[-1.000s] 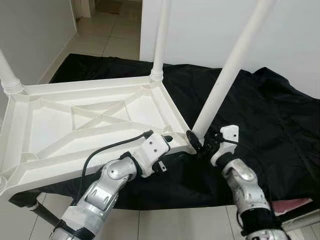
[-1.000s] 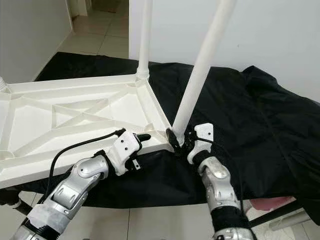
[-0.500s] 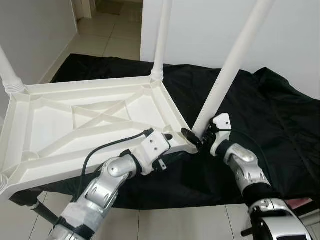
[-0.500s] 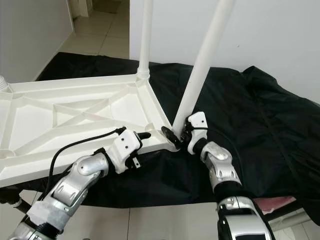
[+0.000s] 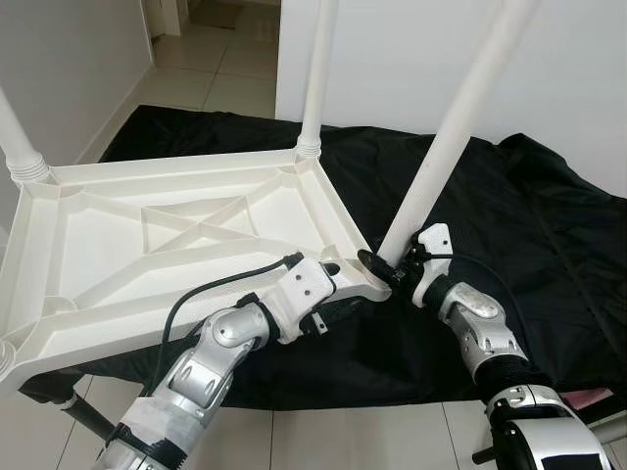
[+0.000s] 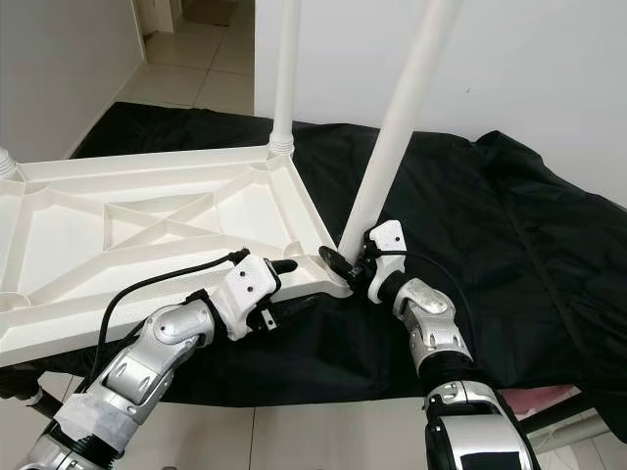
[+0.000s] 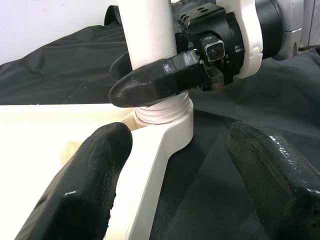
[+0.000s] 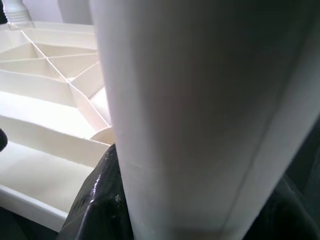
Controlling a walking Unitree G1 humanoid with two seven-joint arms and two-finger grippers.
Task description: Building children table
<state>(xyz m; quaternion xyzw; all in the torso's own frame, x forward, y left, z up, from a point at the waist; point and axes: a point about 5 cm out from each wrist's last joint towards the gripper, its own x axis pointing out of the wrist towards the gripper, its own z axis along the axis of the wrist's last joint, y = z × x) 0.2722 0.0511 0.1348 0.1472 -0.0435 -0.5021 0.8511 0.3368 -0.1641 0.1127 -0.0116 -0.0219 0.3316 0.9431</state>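
Observation:
A white plastic children's table [image 5: 127, 245] lies upside down on a black cloth [image 5: 529, 225]. Two legs stand upright in its corners, one at the far corner [image 5: 315, 78] and one at the left [image 5: 20, 147]. A third leg [image 5: 451, 127] leans to the right from the near right corner socket [image 7: 165, 117]. My right gripper [image 5: 385, 269] is shut on the base of this leaning leg; one finger [image 7: 155, 82] wraps around it. My left gripper [image 5: 328, 284] is open at the same corner, its fingers [image 7: 90, 175] astride the table's rim, just left of the socket.
The black cloth covers a low surface whose front edge runs under my arms. Tiled floor [image 5: 343, 441] lies below, a white wall [image 5: 392, 59] stands behind, and a doorway [image 5: 211, 39] opens at the back left. Something pink [image 5: 578, 399] shows at the lower right.
My right wrist has turned and shifted a little at the leg's base, and the forearm now reaches in from lower right. The left arm and the table have hardly moved.

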